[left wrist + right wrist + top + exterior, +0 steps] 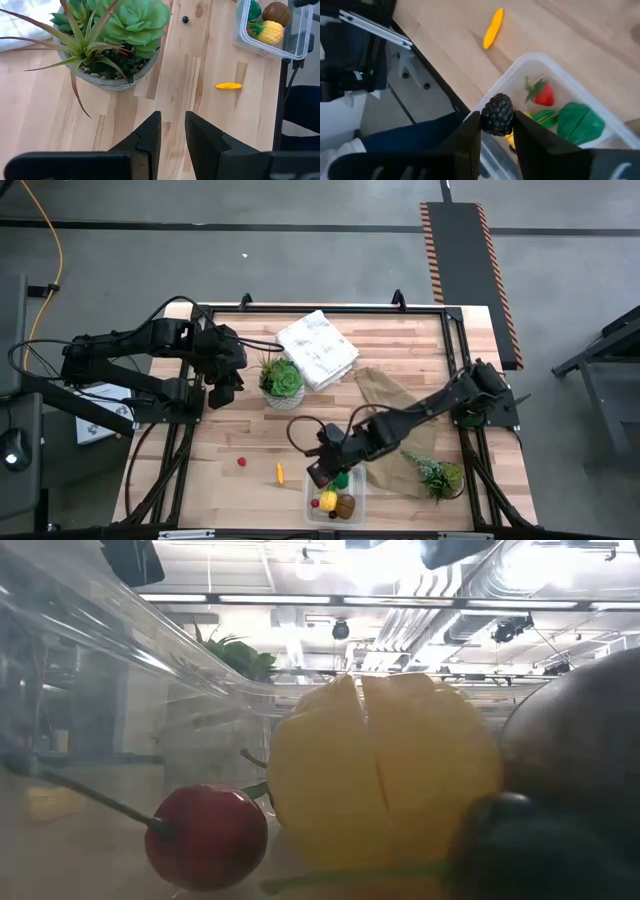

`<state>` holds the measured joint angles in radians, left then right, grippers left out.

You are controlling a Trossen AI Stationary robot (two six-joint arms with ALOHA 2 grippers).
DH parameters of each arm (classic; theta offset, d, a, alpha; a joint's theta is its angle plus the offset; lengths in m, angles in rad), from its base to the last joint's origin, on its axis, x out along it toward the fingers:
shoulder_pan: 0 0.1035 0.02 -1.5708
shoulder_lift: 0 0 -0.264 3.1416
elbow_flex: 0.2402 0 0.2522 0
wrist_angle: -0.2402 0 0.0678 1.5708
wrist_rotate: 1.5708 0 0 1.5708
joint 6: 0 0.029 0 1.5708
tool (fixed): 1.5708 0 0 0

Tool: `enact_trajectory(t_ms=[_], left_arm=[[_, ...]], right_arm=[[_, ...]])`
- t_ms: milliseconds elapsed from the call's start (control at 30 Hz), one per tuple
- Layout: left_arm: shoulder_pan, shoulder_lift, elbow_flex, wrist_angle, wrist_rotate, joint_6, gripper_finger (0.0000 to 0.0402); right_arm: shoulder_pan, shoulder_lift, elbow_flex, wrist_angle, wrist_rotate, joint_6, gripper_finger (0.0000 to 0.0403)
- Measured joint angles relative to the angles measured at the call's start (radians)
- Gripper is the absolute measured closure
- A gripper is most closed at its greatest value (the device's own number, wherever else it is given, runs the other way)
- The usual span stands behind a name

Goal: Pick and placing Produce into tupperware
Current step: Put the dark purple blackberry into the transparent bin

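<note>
A pale wooden table (250, 430) in a grey-floored workroom carries the scene, viewed from above. At the table's 6 o'clock edge sits the tupperware (355, 510), a clear box already holding a yellow lemon (328, 500), a brown kiwi-like ball (346, 505), a green broccoli-like piece (577, 122) and a red berry (544, 95). Directly over the box's rim, the right gripper (496, 131) is nearly closed, pinching a dark berry (497, 114) between its two fingers. At 9 o'clock of the box, just beside it on bare wood, lies the orange stick (280, 472); farther toward 9 o'clock lies a second red berry (241, 462). At 1 to 2 o'clock of the box spreads a crumpled brown paper bag (385, 390), with a folded white cloth (317, 349) beyond it. A potted succulent (281, 379) stands toward 11 o'clock; another plant (437, 474) stands at 3 o'clock. The left gripper (172, 132) hovers near the first pot, fingers slightly parted, holding nothing.
</note>
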<state>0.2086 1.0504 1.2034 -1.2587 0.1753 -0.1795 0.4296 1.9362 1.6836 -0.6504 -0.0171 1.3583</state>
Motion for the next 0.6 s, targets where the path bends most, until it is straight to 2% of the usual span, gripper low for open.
enact_trajectory(t_ms=[267,600], left_arm=[[0.000,0.000,0.000,0.000,0.000,0.000,0.0325],[0.000,0.000,0.000,0.000,0.001,-0.008,0.0325]], right_arm=[[0.069,0.000,0.000,0.004,0.070,0.108,0.0328],[0.080,0.016,0.096,-0.079,0.109,0.103,0.0345]])
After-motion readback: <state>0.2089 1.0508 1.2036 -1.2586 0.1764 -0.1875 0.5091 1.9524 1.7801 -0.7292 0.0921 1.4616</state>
